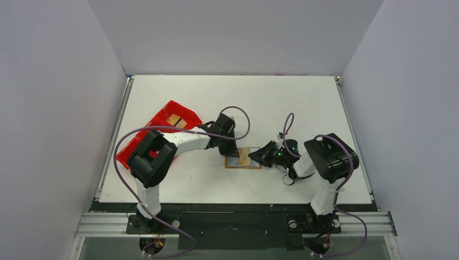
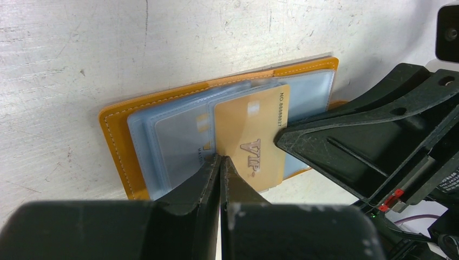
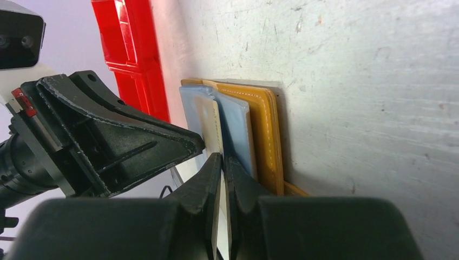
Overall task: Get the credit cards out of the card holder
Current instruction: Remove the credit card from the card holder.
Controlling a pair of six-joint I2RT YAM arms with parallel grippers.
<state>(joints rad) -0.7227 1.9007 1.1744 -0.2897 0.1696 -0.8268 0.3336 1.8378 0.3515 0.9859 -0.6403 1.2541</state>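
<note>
Both arms crowd the overhead view of the card holder [image 1: 242, 161], hiding much of it. It lies open and flat on the worktop [image 1: 270, 97], long axis left to right. A gold VIP card [image 2: 254, 127] juts from its clear sleeves [image 2: 173, 135] toward the right pincer [image 3: 222, 162], which is clenched on the card's edge. The left pincer [image 2: 221, 162] is clenched on the card's opposite edge. The card's inner end blurs under plastic.

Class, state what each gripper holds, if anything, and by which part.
Right gripper pinches the gold card by one edge; left gripper, shut, pinches the opposite edge.
</note>
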